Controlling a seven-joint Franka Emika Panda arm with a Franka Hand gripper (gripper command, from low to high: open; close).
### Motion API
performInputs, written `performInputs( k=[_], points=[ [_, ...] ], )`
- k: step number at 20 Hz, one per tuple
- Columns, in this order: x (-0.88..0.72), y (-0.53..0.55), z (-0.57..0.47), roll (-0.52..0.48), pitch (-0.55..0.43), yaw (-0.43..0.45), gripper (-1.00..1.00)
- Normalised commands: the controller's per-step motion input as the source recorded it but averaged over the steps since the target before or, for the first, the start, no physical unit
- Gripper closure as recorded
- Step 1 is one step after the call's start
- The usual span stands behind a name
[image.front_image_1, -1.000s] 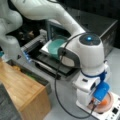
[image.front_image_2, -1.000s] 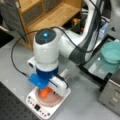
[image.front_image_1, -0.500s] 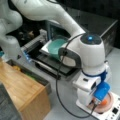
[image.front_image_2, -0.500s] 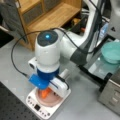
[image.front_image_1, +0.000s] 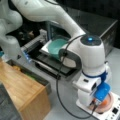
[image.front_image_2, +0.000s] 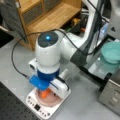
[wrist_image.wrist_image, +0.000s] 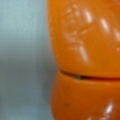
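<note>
The claw (image.front_image_2: 47, 93) is down over a pinkish plate (image.front_image_2: 51, 100) on a white scale (image.front_image_2: 37, 108) on the grey counter (image.front_image_2: 82, 100), right at an orange object (wrist_image.wrist_image: 85, 60) that fills the wrist view. Whether its fingers are closed on that object cannot be told. With the glossy, rounded piece so close, a slightly off-centre squeeze could make it slip or drag the plate across the scale.

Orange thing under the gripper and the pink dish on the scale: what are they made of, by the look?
Orange thing: probably glossy moulded plastic; it shows bright highlights, embossed relief and a thin seam across it. Pink dish: looks like matte plastic, though ceramic is possible; flat even colour, no glare. It sits on a white scale. The gripper is right over the orange thing.
</note>
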Motion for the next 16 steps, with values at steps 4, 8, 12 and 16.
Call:
performInputs(
  k=[4,8,12,16],
  points=[
    [0.25,0.09,-0.01,-0.299,0.041,0.051,-1.00],
    [0.21,0.08,0.05,-0.311,0.056,0.059,-1.00],
    [0.18,0.08,0.07,-0.311,0.064,0.067,1.00],
    [0.15,0.09,0.08,-0.303,0.062,0.079,1.00]
  ],
)
